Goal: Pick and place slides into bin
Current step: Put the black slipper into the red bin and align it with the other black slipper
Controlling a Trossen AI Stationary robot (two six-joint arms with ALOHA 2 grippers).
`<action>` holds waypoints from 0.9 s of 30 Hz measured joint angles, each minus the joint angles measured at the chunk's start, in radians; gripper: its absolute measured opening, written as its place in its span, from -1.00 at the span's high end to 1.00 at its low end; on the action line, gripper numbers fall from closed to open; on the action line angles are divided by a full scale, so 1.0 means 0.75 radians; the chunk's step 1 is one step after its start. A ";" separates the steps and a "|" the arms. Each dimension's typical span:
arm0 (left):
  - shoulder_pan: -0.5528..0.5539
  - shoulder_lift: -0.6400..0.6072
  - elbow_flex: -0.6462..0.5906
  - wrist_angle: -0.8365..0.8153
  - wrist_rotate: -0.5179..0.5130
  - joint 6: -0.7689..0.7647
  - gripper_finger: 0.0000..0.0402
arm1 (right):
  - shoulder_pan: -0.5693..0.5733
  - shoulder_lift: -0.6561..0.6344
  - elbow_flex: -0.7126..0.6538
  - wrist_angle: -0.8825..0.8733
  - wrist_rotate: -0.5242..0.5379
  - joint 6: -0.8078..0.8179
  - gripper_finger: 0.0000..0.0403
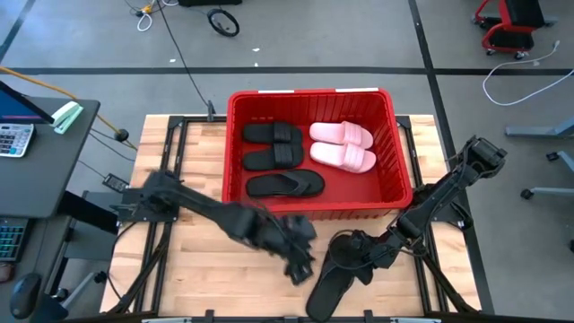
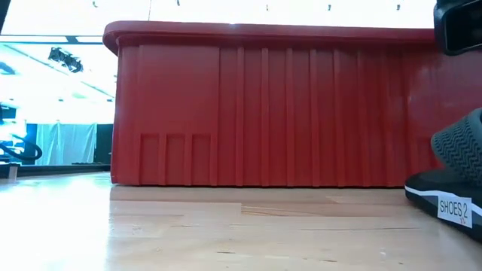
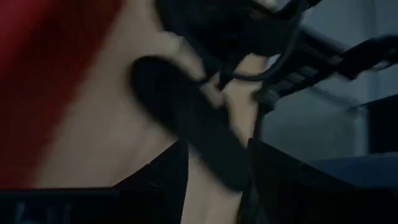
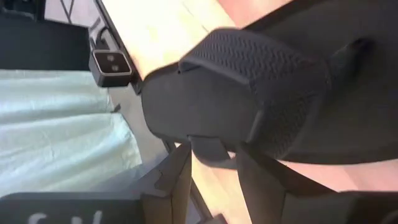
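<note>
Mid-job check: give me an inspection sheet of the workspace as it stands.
Surface: wooden table.
Job's things: red bin holds two black slides, two pink slides, one flip-flop; last flip-flop at the table's near edge.
Clutter: nothing seen.
Grippers: right gripper, jaws open at last flip-flop; left gripper beside it.
Cables: black cable on the floor beyond.
Surroundings: desk with calculator.

One red bin [image 1: 314, 208] stands on the bench [image 1: 188, 278]. Inside it lie five slides: two pale pink slides [image 1: 342, 145], two black wide-strap slides [image 1: 273, 145] and one black flip-flop [image 1: 284, 185]. One more black flip-flop [image 1: 330, 283] lies outside the bin, beside its near wall. Six slides in all.
</note>
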 joint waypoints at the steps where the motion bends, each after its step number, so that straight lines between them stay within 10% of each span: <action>1: -0.010 0.028 -0.041 0.125 0.002 -0.012 0.16 | 0.000 0.000 0.000 0.000 -0.011 -0.010 0.34; 5: -0.034 0.144 -0.129 0.408 0.006 -0.114 0.16 | 0.000 -0.007 0.000 0.027 -0.037 -0.048 0.34; 27: -0.041 0.400 -0.137 0.415 -0.175 -0.054 -0.18 | -0.002 -0.320 0.000 0.033 0.154 -0.259 0.34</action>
